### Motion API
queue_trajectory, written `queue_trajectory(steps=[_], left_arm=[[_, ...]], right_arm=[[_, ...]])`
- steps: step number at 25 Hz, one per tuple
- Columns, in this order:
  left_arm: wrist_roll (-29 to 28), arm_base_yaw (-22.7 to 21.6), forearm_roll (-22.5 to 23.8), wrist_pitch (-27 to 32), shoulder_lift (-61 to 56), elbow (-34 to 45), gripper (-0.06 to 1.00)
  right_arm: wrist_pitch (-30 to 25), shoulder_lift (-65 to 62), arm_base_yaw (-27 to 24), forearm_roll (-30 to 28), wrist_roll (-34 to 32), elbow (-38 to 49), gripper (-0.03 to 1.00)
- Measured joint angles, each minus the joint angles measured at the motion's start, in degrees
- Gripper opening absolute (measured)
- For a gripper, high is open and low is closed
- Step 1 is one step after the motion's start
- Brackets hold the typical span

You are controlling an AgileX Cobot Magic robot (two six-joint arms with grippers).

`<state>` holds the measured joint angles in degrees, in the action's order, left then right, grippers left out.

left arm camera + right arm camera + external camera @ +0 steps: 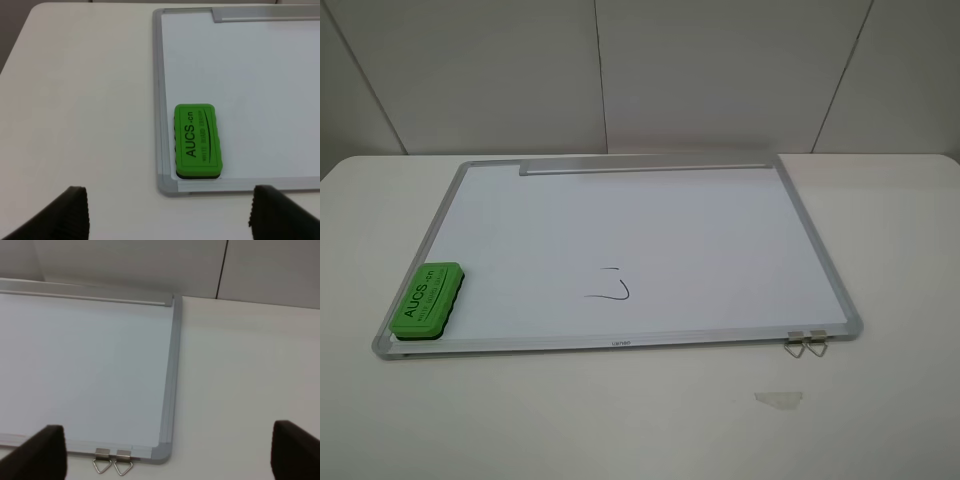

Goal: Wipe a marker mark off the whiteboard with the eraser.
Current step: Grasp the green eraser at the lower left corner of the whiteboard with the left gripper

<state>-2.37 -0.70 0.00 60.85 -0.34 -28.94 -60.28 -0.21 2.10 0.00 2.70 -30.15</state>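
The whiteboard (650, 215) lies flat on the white table. A small black marker mark (610, 287), a dash over a hooked curve, sits near the middle of its front half. The green eraser (427, 298) rests face up on the board's front left corner, lettering showing. In the left wrist view the eraser (196, 141) lies ahead of my left gripper (170, 216), which is open and well short of it. My right gripper (165, 456) is open too, hovering by the board's front right corner (162, 452). The overhead view shows neither gripper.
Two metal clips (805, 343) stick out from the board's front right edge. A small scrap of clear tape (778, 398) lies on the table (620, 420) in front of them. The silver tray strip (645, 167) runs along the far edge.
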Motion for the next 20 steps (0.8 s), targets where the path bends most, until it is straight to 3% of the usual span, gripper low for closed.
queue_trajectory(steps=[4, 9, 20], left_arm=[[-2.93, 0.0, 0.0, -0.05, 0.94, 0.0, 0.68], [-6.66, 0.0, 0.0, 1.48, 10.24, -1.52, 0.68], [-3.62, 0.0, 0.0, 7.0, 38.98, -17.05, 0.68]], right_arm=[[0.0, 0.0, 0.0, 0.0, 0.0, 0.0, 0.82], [0.0, 0.0, 0.0, 0.0, 0.0, 0.0, 0.82], [0.0, 0.0, 0.0, 0.0, 0.0, 0.0, 0.82]])
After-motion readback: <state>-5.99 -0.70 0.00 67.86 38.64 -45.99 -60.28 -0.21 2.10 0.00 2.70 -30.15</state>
